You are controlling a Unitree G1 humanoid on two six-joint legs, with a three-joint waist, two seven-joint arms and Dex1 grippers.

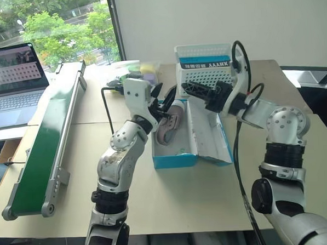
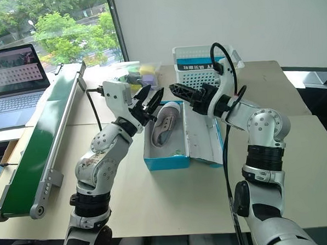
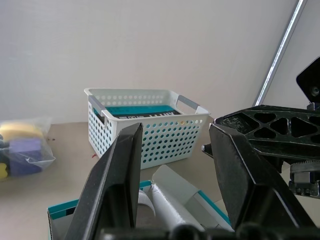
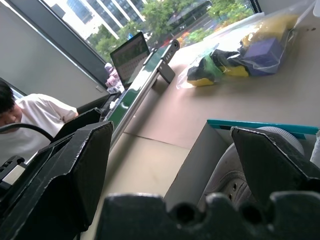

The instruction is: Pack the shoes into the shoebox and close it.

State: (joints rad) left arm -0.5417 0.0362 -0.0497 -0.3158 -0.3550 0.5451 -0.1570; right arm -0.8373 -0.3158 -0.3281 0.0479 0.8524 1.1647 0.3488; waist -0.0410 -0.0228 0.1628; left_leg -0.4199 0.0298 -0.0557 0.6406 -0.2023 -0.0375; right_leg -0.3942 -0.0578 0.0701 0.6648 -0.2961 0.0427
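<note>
The blue shoebox (image 1: 175, 160) stands open in the middle of the table, its white-lined lid (image 1: 209, 135) folded out flat to the right. One grey-beige shoe (image 2: 163, 122) lies inside, sole side toward the left wall; its eyelets show in the right wrist view. My left gripper (image 2: 149, 98) hovers partly open above the box's far left part, nothing between its fingers (image 3: 117, 180). My right gripper (image 2: 179, 92) hangs open above the far end of the box, pointing left toward the other gripper, and holds nothing.
A white perforated basket (image 1: 203, 71) with a teal-labelled item stands just behind the box. A clear bag of coloured items (image 4: 240, 55) lies far left of it. A green conveyor (image 1: 47, 145) and a laptop (image 1: 13, 75) line the left side. A seated person (image 4: 30, 115) is beyond it.
</note>
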